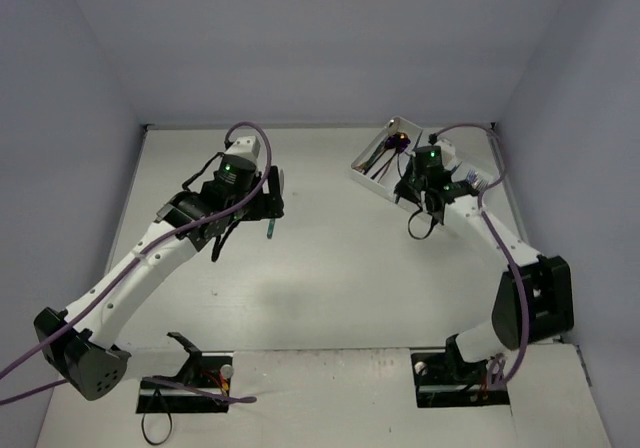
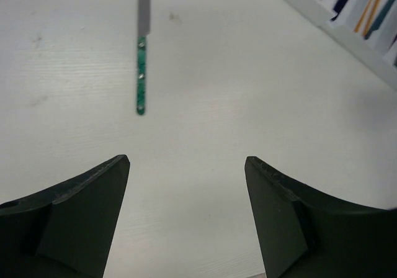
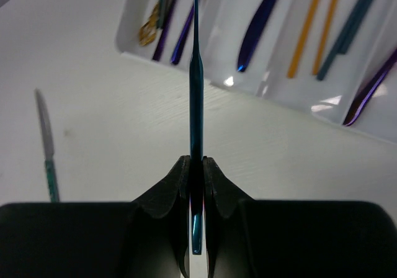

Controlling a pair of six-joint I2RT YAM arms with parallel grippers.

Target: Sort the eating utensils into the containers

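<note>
my left pincer (image 2: 186,166): wide, holding nothing | green-handled knife (image 2: 141,73): flat on tabletop (image 2: 260,85), apart from tray (image 3: 218,42) | my right pincer (image 3: 196,166): clamped on blue utensil (image 3: 196,104), just short of tray, its far end over tray

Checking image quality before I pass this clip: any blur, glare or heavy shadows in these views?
Top external: even light, soft arm shadows on the table. Left wrist: green-handled knife slightly soft, near fingers dark and crisp. Right wrist: bright glare patches on the tray floor; the gripped teal utensil is crisp.
</note>
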